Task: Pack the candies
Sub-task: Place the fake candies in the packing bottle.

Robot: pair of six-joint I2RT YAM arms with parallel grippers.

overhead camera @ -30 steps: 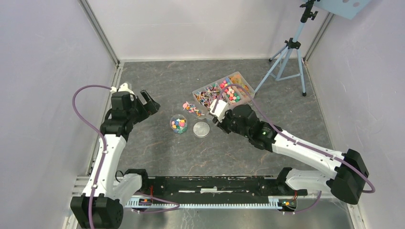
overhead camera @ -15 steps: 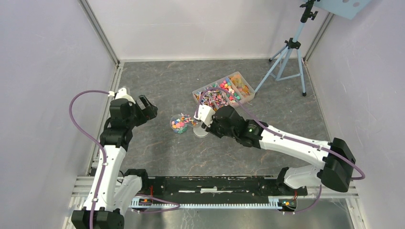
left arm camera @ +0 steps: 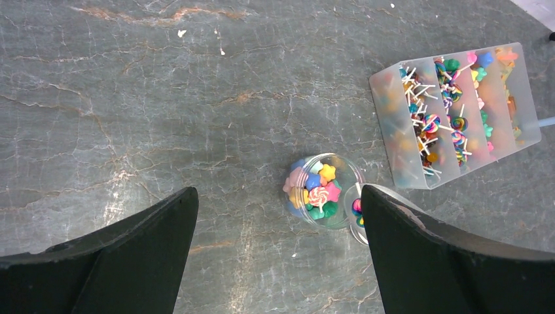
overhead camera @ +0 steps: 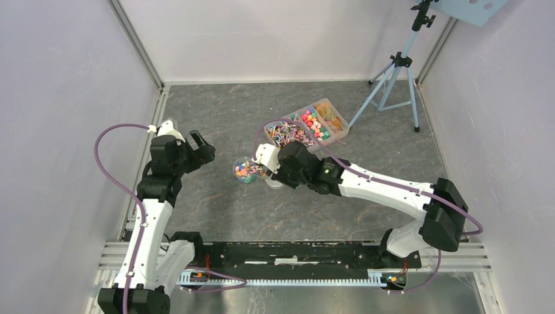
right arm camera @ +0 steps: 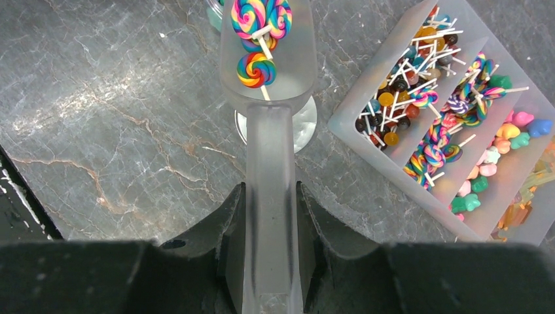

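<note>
Candies [right arm camera: 256,69], about four swirled lollipops, lie in the bowl of a frosted scoop [right arm camera: 268,131], out beyond the tips of the right pincer [right arm camera: 269,196]. That pincer is clenched on the scoop's handle from both sides. The bowl hangs over a round grey lid [right arm camera: 304,127] that lies on the worktop [right arm camera: 118,118]. Its front end is right by a small clear jar [left arm camera: 324,191] standing just beside the lid; whether it overlaps the jar's mouth I cannot tell. More candies lie in that jar: stars, a swirl, pink and blue pieces heaped below the rim. Others sit sorted in a frosted compartment tray [left arm camera: 396,124] further back and to the right, with lollipops in some compartments and small shaped sweets in others. The left pincer [left arm camera: 278,196] hangs released, fingers spread wide, above the worktop to the left of the jar. From its wrist camera the jar shows between the two fingers, nearer the right one.
</note>
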